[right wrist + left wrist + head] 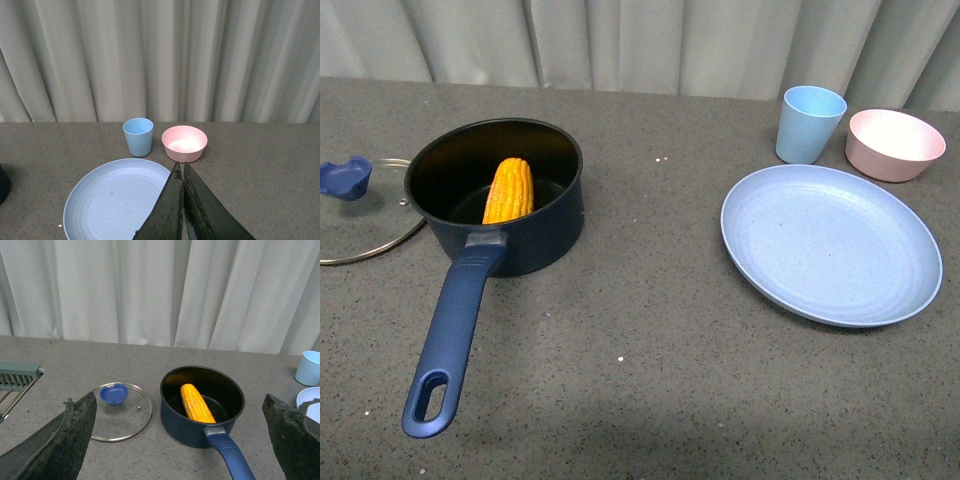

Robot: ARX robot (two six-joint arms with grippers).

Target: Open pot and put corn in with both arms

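Closest to the front camera is the pot (510,205), or rather its long blue handle, which runs down to the lower left of the frame and ends in a loop hole. The pot body sits left of centre on the grey table (650,330), lid off, black inside showing. The corn (509,190) is already in there, leaning against the inner wall just above where the handle joins.

Right beside the pot, at the left edge of the frame, the glass lid (360,225) lies flat on the table with its blue knob up, rim just next to the pot's side or maybe touching, hard to say.

Well over on the right there's a big light-blue plate (840,255), with a blue cup (810,123) and a pink bowl (894,144) behind it, upper right.

No arms show in the front view. In the left wrist view the left gripper (180,440) has its fingers spread wide apart, nothing between them. In the right wrist view the right gripper (183,172) has its fingers pressed together, empty, tips over the plate's edge.
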